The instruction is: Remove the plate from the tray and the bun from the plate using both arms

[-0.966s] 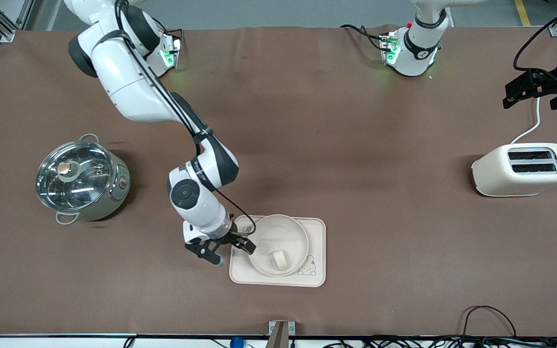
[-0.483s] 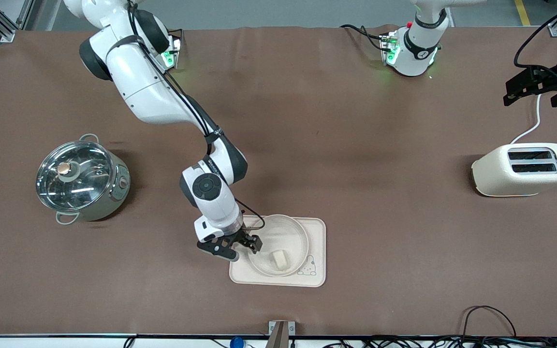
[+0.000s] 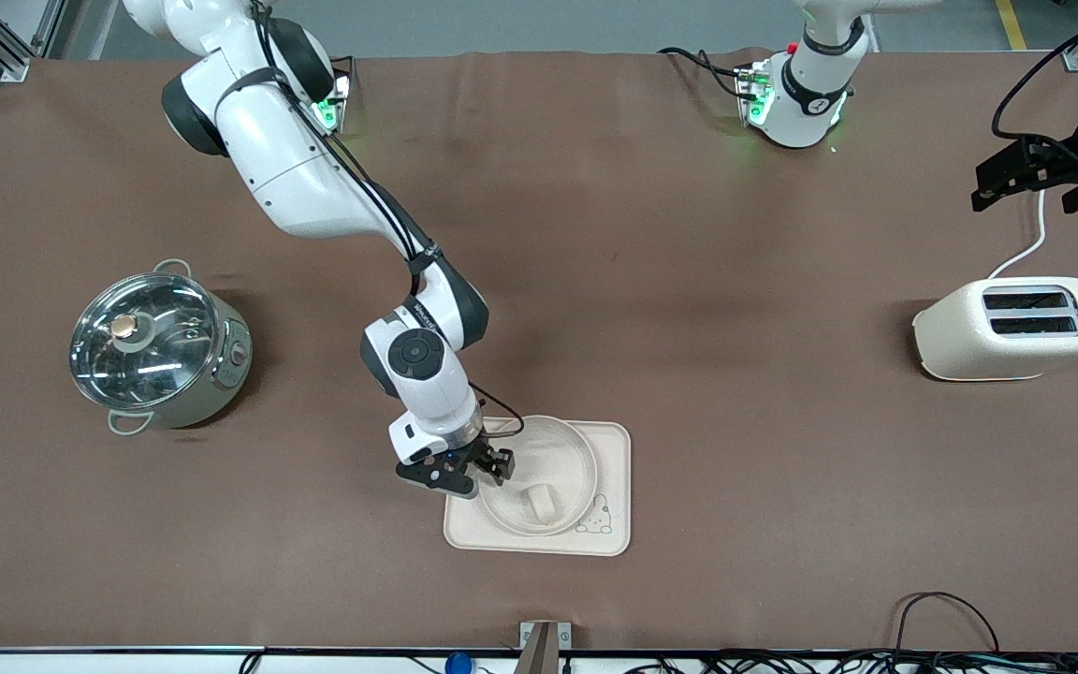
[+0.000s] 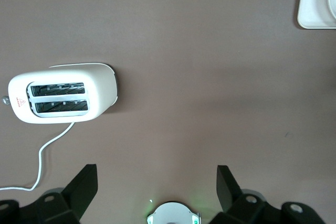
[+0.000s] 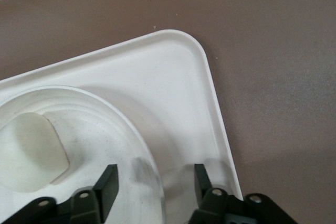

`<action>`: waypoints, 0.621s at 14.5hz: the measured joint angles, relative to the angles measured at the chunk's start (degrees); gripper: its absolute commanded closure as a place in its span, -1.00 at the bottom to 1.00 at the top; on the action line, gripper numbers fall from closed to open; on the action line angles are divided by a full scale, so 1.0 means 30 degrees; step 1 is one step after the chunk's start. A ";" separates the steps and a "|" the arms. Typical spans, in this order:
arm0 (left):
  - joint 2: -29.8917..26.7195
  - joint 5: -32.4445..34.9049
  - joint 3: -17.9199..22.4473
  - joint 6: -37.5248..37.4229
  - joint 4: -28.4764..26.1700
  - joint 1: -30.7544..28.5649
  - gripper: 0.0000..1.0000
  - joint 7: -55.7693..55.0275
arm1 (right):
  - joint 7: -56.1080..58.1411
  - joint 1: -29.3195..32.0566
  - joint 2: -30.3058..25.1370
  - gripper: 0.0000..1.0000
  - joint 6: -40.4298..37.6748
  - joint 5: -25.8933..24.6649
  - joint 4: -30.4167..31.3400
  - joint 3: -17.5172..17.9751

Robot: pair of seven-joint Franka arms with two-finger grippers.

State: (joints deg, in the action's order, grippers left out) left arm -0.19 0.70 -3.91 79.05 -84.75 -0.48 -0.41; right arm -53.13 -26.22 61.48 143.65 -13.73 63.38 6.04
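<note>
Bun (image 3: 543, 504) on plate (image 3: 573, 447), long axis toward front camera; right hand (image 3: 464, 474) astride rim, fingers apart

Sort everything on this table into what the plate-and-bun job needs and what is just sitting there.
In the job:
- plate, on the tray
- bun, in the plate
- right gripper, fingers astride the plate's rim
- left gripper, waiting above bare table beside the toaster

Just there:
- rabbit tray
- toaster
- lidded pot

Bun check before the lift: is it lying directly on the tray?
No, the bun lies inside the plate, which sits on the tray.
</note>
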 measured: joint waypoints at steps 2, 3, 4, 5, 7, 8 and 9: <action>0.0229 -0.0018 -0.0005 -0.0008 -0.0303 0.0009 -1.00 -0.0024 | 0.0538 0.0000 0.0014 0.99 0.0008 -0.0177 0.0000 -0.0023; 0.0366 -0.0060 -0.0017 -0.0003 -0.0480 0.0026 -1.00 -0.0025 | 0.0683 0.0000 0.0025 0.99 0.0103 -0.0313 -0.0001 -0.0034; 0.0541 -0.0160 -0.0044 0.0002 -0.0577 0.0057 -1.00 -0.0025 | 0.0735 -0.0001 0.0036 0.99 0.0298 -0.0392 -0.0001 -0.0042; 0.0731 -0.0345 -0.0079 0.0022 -0.0608 0.0118 -1.00 -0.0025 | 0.0786 -0.0001 0.0033 0.99 0.0544 -0.0401 -0.0016 -0.0042; 0.1124 -0.0573 -0.0171 0.0363 -0.0620 0.0331 -1.00 -0.0188 | 0.0810 0.0005 0.0036 0.99 0.0670 -0.0401 -0.0144 -0.0047; 0.1352 -0.0727 -0.0221 0.0674 -0.0632 0.0511 -1.00 -0.0657 | 0.0810 0.0027 0.0037 0.99 0.0669 -0.0392 -0.0202 -0.0045; 0.1618 -0.0891 -0.0258 0.0948 -0.0646 0.0772 -1.00 -0.1423 | 0.0796 0.0105 0.0031 0.99 0.0670 -0.0320 -0.0305 -0.0014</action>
State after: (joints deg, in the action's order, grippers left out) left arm 4.66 -1.98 -4.68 81.90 -86.69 1.84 -4.68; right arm -50.74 -25.90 61.57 145.66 -14.69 62.47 6.00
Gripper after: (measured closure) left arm 0.000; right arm 0.943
